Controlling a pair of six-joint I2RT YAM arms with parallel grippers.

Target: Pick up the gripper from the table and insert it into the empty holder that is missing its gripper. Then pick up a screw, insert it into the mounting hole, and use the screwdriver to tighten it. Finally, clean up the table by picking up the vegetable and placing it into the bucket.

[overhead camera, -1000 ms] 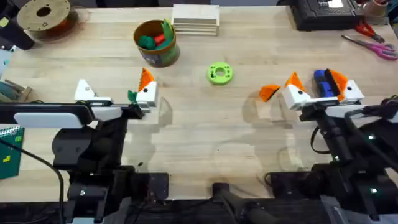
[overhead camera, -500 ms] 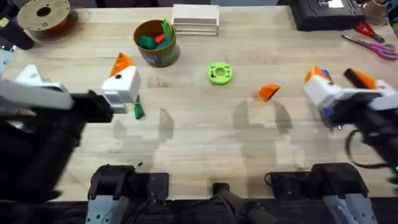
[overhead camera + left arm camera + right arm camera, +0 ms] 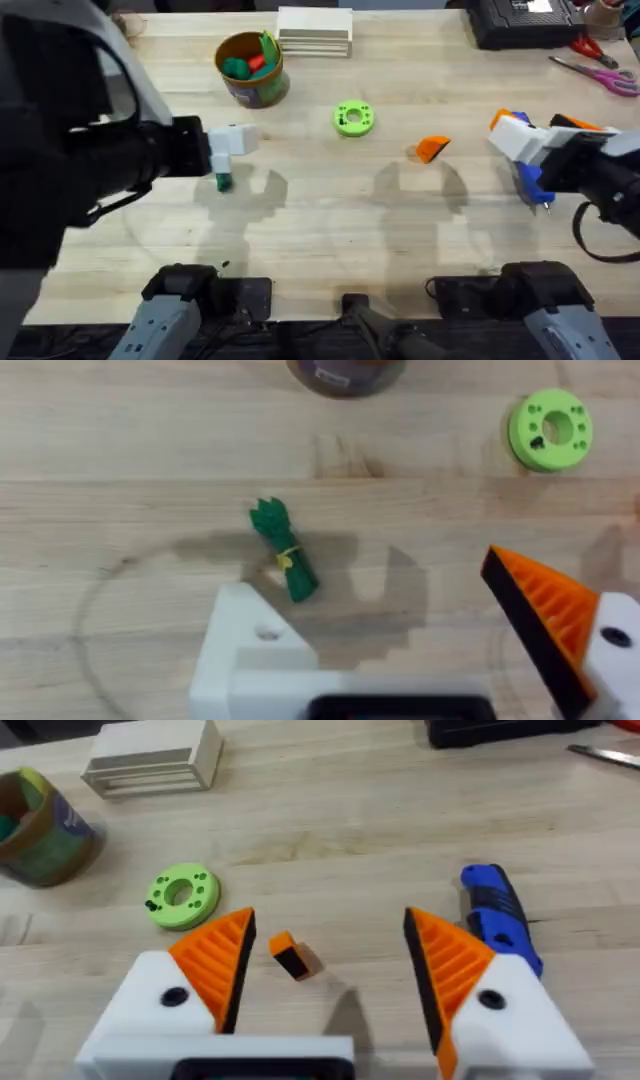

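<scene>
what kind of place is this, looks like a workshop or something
Probably a robotics lab or maker workbench: a wooden butcher-block table carrying a filament spool, scissors and a blue electric screwdriver, with two robot arms working over it.

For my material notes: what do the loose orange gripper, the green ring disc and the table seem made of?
Gripper: looks like matte orange plastic with a dark face, probably printed. Green ring disc: matte plastic, with small moulded holes. Table: pale wood planks, visible grain and seams, a light sheen.

table (image 3: 330,215), gripper (image 3: 432,149), vegetable (image 3: 223,181), bucket (image 3: 250,68)
</scene>
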